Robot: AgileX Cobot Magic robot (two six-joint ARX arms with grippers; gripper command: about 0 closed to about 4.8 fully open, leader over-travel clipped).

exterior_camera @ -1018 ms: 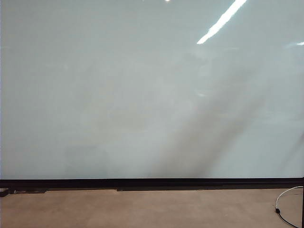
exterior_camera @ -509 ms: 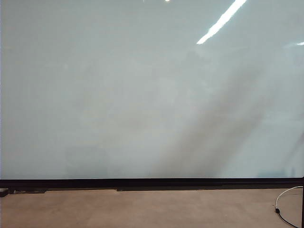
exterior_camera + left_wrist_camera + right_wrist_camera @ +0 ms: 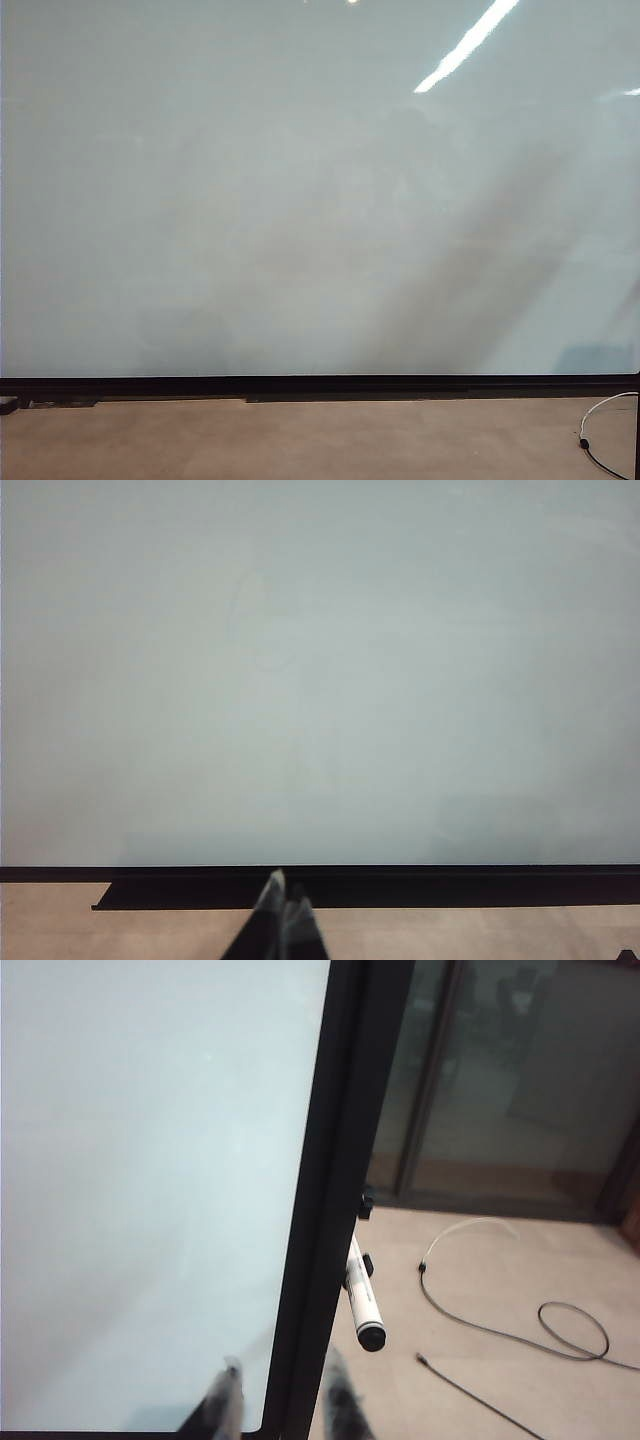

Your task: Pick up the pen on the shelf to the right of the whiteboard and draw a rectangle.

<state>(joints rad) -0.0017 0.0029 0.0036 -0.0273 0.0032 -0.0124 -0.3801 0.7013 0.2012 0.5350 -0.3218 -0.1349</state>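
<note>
The pen (image 3: pixel 361 1300) sits in a small black clip on the outer side of the whiteboard's dark right frame, its black end pointing down and outward, untouched. The right tool (image 3: pixel 283 1405) is just below it with its two fingertips (image 3: pixel 222 1402) spread apart, one on each side of the frame's lower corner, holding nothing. The whiteboard (image 3: pixel 300 200) is blank. The left tool (image 3: pixel 284 908) faces the board's black bottom edge, tips pressed together and empty. A cable (image 3: pixel 520 1325) lies on the floor
</note>
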